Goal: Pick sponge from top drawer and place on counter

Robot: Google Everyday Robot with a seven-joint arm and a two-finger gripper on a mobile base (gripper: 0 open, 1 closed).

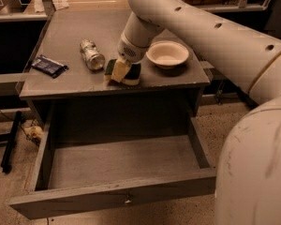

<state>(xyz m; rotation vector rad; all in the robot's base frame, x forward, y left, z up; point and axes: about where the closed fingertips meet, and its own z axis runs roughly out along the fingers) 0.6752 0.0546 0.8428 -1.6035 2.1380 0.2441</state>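
Observation:
The sponge (133, 73), dark green over a yellow layer, lies on the grey counter (65, 46) near its front edge, between a can and a bowl. My gripper (120, 71) comes down from the right and sits right at the sponge, covering its middle. The top drawer (117, 193) is pulled wide open below the counter. Its inside is bare, and a small round knob shows on its front panel.
On the counter, a metal can (92, 54) lies on its side left of the sponge, a white bowl (167, 53) stands right of it, and a dark blue packet (49, 65) lies at the left edge. My arm (253, 125) fills the right side.

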